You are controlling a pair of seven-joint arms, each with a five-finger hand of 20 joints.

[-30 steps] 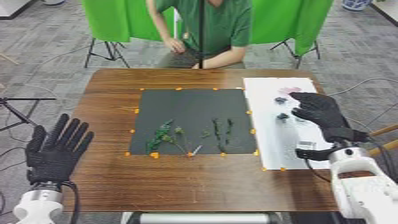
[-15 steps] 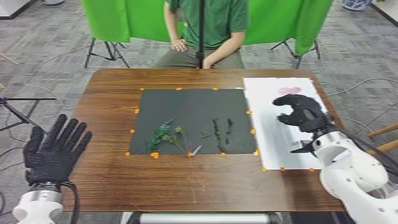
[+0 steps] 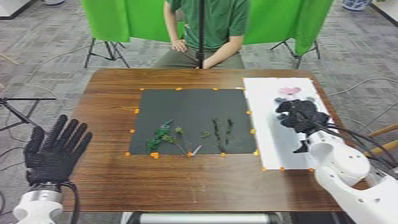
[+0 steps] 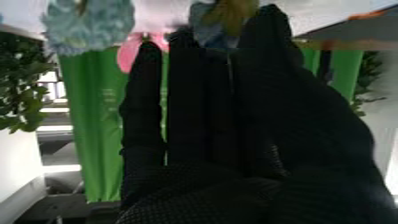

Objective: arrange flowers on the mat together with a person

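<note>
Hiding part of the sheet (image 3: 273,135) near the table's (image 3: 258,187) right edge, your right hand (image 3: 304,115) has partly curled fingers with gaps between them; your left hand (image 3: 51,164), spread, is apart from the mat (image 3: 188,106).

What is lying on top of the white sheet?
A pink flower lies near the sheet's far end, and bluish flowers are close to the right hand. What is directly under this hand is covered.
</note>
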